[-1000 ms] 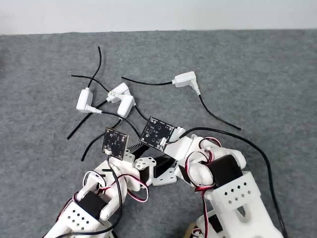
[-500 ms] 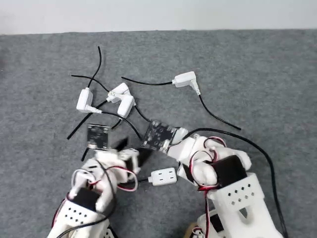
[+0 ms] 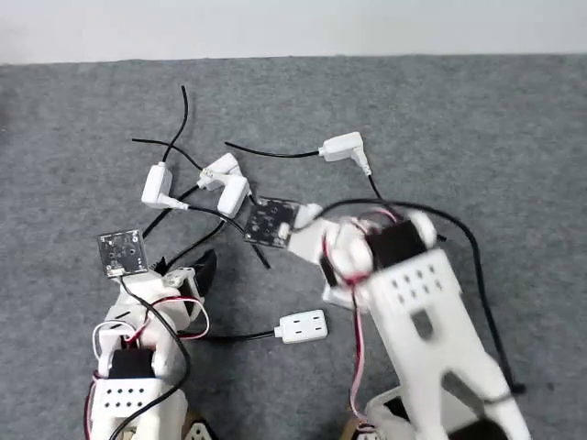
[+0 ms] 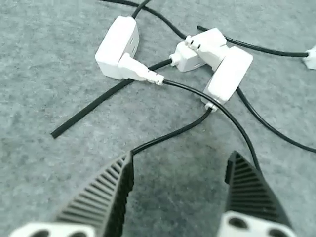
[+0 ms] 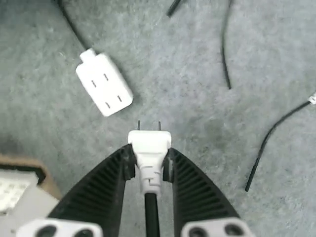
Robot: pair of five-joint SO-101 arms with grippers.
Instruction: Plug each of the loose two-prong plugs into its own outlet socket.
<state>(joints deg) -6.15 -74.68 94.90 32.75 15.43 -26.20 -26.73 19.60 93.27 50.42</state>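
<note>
Lighting is even and diffuse across the grey desk (image 3: pixel 514 137), moderately bright, falling from above. Shadows are soft and short: a faint one hugs the white outlet block (image 4: pixel 117 44) ahead of the left fingers (image 4: pixel 106 197). The white plug (image 5: pixel 149 143) between the right fingers (image 5: pixel 192 187) reads bright, its surface detail intact.

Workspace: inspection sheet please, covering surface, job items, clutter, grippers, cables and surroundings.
Surface: grey mat.
Job's things: plug held, prongs bare; outlet lying apart from it, sockets empty; white cluster and lone connector farther back.
Clutter: nothing seen.
Grippers: right gripper shut on plug; left gripper open, empty, above mat near cluster.
Cables: black cords scattered, some crossing.
Surroundings: pale wall beyond mat.
</note>
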